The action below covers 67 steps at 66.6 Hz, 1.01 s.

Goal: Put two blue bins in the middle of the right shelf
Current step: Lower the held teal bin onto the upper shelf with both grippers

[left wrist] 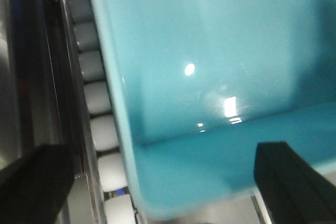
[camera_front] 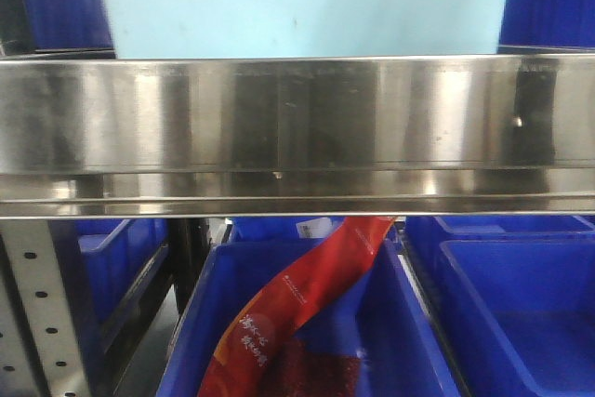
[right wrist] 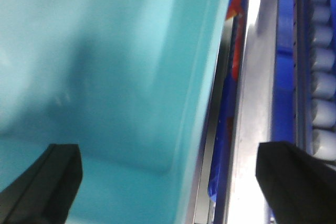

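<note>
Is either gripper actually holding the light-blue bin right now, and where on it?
Neither holds it. The left gripper and the right gripper are wide open, each straddling a wall of the light-blue bin, fingers clear of it.

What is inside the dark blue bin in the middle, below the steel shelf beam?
A red printed package lies slanted inside the dark blue bin. The steel beam is just above the bin's rear edge, which can be seen.
</note>
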Available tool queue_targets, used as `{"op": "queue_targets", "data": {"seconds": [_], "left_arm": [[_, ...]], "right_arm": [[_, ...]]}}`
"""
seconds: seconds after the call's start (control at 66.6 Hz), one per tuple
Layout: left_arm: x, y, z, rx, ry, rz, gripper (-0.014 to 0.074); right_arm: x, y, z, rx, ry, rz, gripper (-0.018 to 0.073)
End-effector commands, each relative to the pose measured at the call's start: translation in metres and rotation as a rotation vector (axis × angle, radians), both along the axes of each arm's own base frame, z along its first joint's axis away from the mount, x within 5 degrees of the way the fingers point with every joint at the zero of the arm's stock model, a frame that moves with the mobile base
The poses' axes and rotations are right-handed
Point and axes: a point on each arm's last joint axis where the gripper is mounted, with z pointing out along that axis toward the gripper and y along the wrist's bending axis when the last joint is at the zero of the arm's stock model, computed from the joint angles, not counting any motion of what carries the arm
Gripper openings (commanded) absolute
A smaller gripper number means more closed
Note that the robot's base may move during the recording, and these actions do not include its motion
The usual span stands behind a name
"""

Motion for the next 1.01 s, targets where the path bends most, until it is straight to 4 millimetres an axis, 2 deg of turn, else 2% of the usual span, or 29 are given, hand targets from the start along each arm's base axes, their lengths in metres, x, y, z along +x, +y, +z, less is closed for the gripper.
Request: {"op": "queue_targets", "data": {"seconds": [0.0, 0.105, 0.165, 0.285, 0.375, 0.42, 0.45, 0.54, 0.645, 0.736, 0.871, 0.991], "left_arm": [[-0.018, 0.004, 0.028, -0.035, -0.069, -0.010, 0.0584], [-0.040, 0.011, 0.056, -0.063, -0.151, -0.010, 0.0538], [-0.055, 0.017, 0.071, -0.076, -0.203, -0.009, 0.0468], [-0.085, 0.030, 0.096, -0.069, -0.301, 0.002, 0.0209], [-0.107, 0.043, 0.106, -0.035, -0.360, 0.020, -0.0019], [-0.115, 0.047, 0.107, -0.024, -0.384, 0.026, -0.0094], [-0.121, 0.050, 0.107, -0.012, -0.404, 0.032, -0.0110], [-0.140, 0.058, 0.099, -0.004, -0.445, 0.036, -0.0111], [-0.161, 0.065, 0.086, -0.021, -0.498, 0.032, -0.0111], [-0.182, 0.072, 0.067, -0.040, -0.566, 0.027, -0.0111], [-0.208, 0.080, 0.037, -0.081, -0.686, 0.018, -0.0111], [-0.231, 0.086, 0.000, -0.107, -0.760, 0.010, -0.0111]], "right_arm": [[-0.013, -0.008, 0.025, 0.017, -0.079, -0.008, 0.0531], [-0.031, -0.015, 0.047, 0.047, -0.157, -0.008, 0.0444], [-0.046, -0.021, 0.061, 0.064, -0.201, -0.009, 0.0356], [-0.069, -0.030, 0.081, 0.088, -0.268, -0.010, 0.0120], [-0.087, -0.039, 0.091, 0.077, -0.324, -0.019, -0.0055], [-0.093, -0.043, 0.091, 0.061, -0.339, -0.025, -0.0127], [-0.098, -0.046, 0.090, 0.054, -0.349, -0.027, -0.0167], [-0.112, -0.052, 0.084, 0.048, -0.373, -0.029, -0.0162], [-0.125, -0.057, 0.063, 0.048, -0.378, -0.021, -0.0162], [-0.139, -0.062, 0.039, 0.056, -0.404, -0.012, -0.0162], [-0.159, -0.068, -0.010, 0.064, -0.425, 0.005, -0.0162], [-0.183, -0.075, -0.055, 0.084, -0.475, 0.019, -0.0162]]}}
